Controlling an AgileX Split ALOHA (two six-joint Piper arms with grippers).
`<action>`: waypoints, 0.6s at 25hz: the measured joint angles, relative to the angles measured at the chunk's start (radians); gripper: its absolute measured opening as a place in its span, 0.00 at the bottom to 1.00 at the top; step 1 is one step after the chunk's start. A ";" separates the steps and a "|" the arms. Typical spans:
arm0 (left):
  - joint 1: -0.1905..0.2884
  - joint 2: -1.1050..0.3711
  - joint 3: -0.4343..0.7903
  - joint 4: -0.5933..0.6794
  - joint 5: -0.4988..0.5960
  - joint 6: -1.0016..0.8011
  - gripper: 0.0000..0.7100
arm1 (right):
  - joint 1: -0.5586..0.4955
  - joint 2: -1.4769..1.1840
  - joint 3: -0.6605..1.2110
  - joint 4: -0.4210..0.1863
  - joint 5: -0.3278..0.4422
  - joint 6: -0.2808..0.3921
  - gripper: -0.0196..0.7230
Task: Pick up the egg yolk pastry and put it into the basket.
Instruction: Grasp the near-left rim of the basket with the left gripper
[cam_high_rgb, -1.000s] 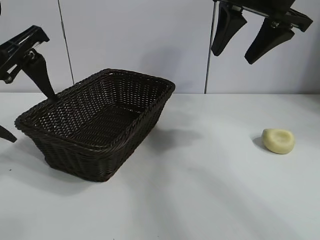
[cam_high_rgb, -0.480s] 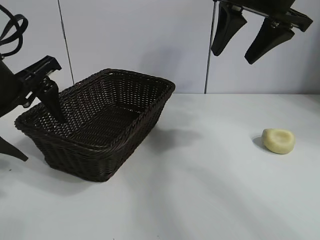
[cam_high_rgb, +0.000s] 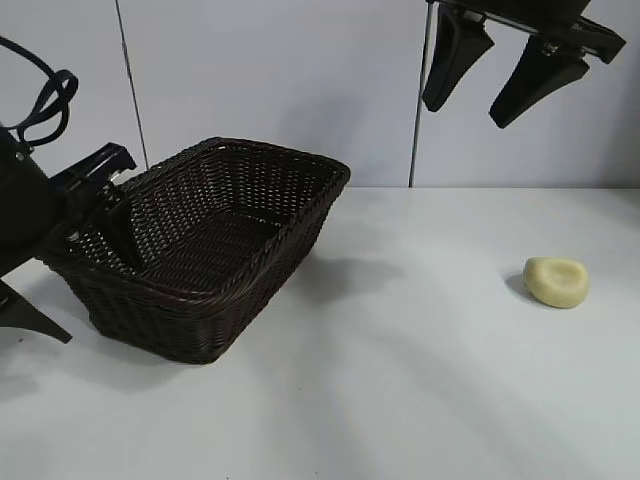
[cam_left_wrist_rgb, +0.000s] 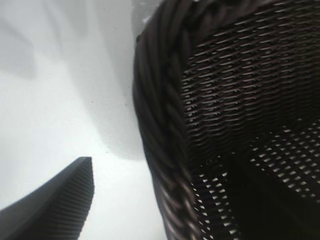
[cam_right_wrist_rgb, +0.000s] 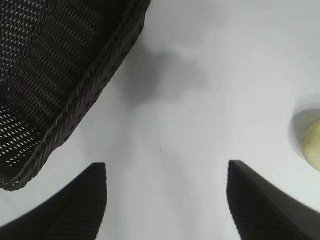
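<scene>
Left claw (cam_high_rgb: 62, 290) had dropped lower, spread, straddling the basket (cam_high_rgb: 200, 250) rim at its left end. Right claw (cam_high_rgb: 505, 70) sat spread high above the surface (cam_high_rgb: 400, 380), empty. Egg yolk pastry (cam_high_rgb: 557, 281) lay ungrabbed far right, so pickup hadn't started.

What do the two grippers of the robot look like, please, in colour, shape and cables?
Both are matte black. The right gripper has two tapering, wedge-shaped fingers under a black crossbar. In the wrist views the pads are finely ribbed. The left gripper has the same pointed fingers, with a looped black cable above it.
</scene>
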 joint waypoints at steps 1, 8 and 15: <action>0.000 0.007 -0.007 0.000 -0.004 0.001 0.75 | 0.000 0.000 0.000 0.000 0.000 0.000 0.69; 0.000 0.084 -0.066 -0.001 -0.015 0.011 0.75 | 0.000 0.000 0.000 0.000 0.000 0.000 0.69; 0.000 0.122 -0.069 -0.001 -0.029 0.012 0.69 | 0.000 0.000 0.000 -0.002 0.000 0.000 0.69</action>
